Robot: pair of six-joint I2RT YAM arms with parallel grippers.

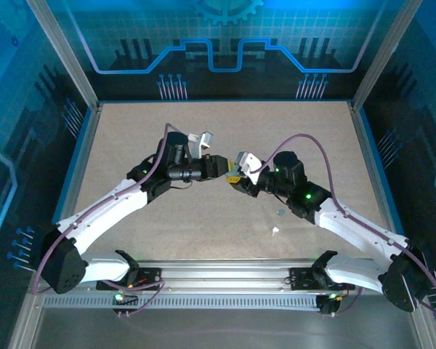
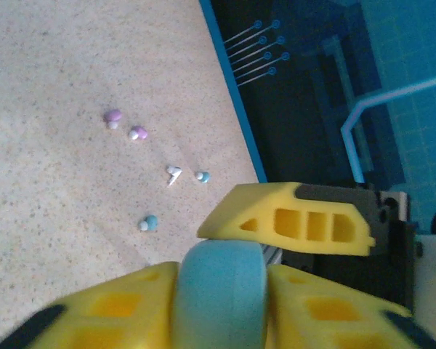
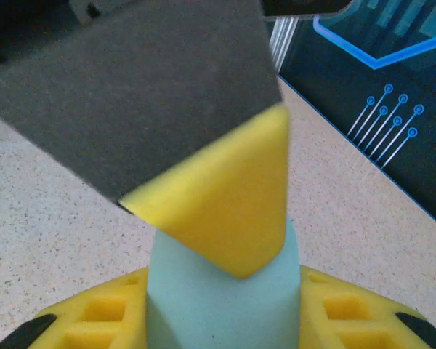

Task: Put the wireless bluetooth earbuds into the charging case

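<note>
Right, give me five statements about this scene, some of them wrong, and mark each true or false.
1. The pale teal oval plastic case sits between the left gripper's yellow jaws. True.
2. The right gripper hangs open and empty. False: the case sits between its jaws too.
3. The two tiny purple plastic earbuds are seated in the case. False: they lie loose on the speckled beige table.
4. The two grippers meet near the table's middle. True.
5. A tiny white plastic earbud lies beside a pale blue plastic earbud on the table. True.
</note>
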